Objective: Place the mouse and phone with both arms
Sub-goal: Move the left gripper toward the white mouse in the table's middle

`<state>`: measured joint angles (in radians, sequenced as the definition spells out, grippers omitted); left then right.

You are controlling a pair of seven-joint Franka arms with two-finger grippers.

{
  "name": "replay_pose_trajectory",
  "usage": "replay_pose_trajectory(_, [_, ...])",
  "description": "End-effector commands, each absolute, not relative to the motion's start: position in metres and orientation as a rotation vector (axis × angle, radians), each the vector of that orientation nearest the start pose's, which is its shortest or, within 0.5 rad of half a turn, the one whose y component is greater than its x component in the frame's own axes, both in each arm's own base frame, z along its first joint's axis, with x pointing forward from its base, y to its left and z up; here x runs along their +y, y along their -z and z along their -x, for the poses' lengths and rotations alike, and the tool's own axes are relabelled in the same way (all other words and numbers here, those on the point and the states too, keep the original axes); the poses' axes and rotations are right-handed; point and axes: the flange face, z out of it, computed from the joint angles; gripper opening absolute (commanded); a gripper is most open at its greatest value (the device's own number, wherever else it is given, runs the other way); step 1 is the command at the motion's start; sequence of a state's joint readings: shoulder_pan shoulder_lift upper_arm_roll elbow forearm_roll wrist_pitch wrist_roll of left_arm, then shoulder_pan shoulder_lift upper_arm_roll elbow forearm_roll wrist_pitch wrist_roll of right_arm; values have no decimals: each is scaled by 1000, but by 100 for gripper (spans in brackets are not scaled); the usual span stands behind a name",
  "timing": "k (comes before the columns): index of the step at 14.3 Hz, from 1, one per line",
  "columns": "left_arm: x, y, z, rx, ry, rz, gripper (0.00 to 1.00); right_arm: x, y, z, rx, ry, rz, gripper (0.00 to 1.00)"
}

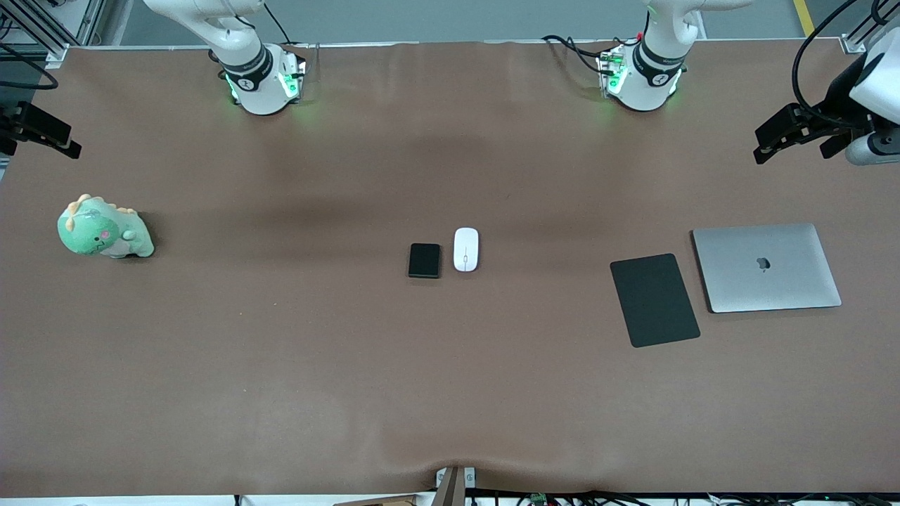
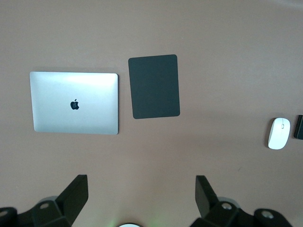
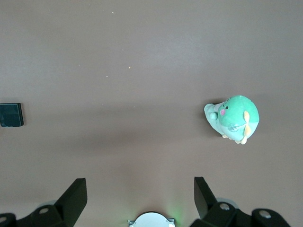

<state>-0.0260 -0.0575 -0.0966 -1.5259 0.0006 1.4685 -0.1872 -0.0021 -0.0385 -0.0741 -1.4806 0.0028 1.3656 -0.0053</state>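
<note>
The white mouse [image 1: 465, 249] and the small black phone [image 1: 425, 261] lie side by side at the table's middle, the mouse toward the left arm's end. The left wrist view shows the mouse [image 2: 279, 133] and an edge of the phone [image 2: 299, 126]; the right wrist view shows the phone [image 3: 11, 115]. My left gripper [image 1: 763, 146] [image 2: 141, 194] is open and empty, high over the left arm's end of the table. My right gripper [image 1: 49, 133] [image 3: 140, 196] is open and empty, high over the right arm's end.
A closed silver laptop [image 1: 766, 267] [image 2: 74, 103] and a large black mouse pad [image 1: 654, 300] [image 2: 155, 86] lie toward the left arm's end. A green dinosaur plush [image 1: 104, 228] [image 3: 234, 118] sits toward the right arm's end.
</note>
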Motion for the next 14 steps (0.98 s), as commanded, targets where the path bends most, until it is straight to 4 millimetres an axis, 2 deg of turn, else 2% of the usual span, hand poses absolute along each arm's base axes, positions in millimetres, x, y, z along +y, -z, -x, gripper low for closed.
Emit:
replay_pose_trajectory(1, [-68, -672, -525, -73, 20, 3115, 100, -39, -671, -517, 96, -125, 3131, 100])
replay_pose_trajectory(4, [-70, -667, -528, -64, 7, 3113, 100, -38, -671, -517, 93, -125, 3131, 100])
replay_pose_trajectory(6, [-68, -661, -539, -68, -6, 3117, 100, -40, -671, -517, 98, -125, 3130, 100])
replay_pose_trajectory(9, [-78, -658, -546, -59, -8, 3117, 100, -42, -670, -518, 105, -125, 3128, 100])
replay_pose_trajectory(11, [-101, -652, -545, -19, -29, 3125, 100, -44, -671, -518, 109, -120, 3128, 100])
replay_pose_trajectory(12, [-113, -640, -549, -16, -62, 3124, 100, -44, -670, -518, 109, -122, 3128, 100])
replay_pose_trajectory(13, [-139, -624, -552, 38, -104, 3120, 100, -44, -670, -518, 109, -122, 3128, 100])
replay_pose_trajectory(14, [-162, -600, -559, 95, -167, 3107, 100, -44, -670, -518, 109, -122, 3128, 100])
